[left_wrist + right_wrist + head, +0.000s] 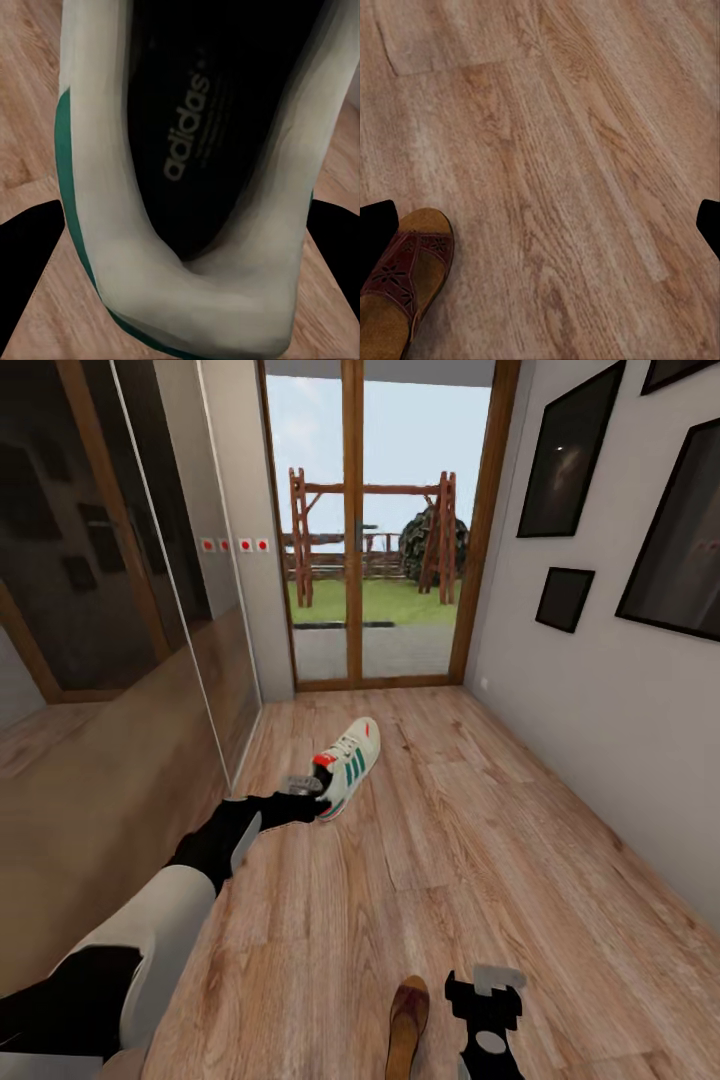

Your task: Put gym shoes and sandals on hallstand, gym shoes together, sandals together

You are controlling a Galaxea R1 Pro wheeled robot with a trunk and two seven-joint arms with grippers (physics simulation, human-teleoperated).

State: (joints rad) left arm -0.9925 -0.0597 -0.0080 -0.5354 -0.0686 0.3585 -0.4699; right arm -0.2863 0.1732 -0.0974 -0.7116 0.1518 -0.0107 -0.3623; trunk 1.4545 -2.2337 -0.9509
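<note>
Before the glass door (390, 520), left gripper (312, 792) pinches a gym shoe (349, 765) at its heel; right gripper (487, 1000), nearer than the shoe, hangs spread beside a sandal (408, 1025).

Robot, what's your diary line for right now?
left hand: at shoe heel, grip unclear | right hand: open, beside sandal | floor

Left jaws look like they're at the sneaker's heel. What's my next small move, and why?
Probably close the left gripper and lift slightly. In the left wrist view the gym shoe sits between the dark fingers, its heel rim nearest the camera. I cannot tell whether the jaws already press it, so check the grip before raising. The sandal can wait by the right gripper.
</note>
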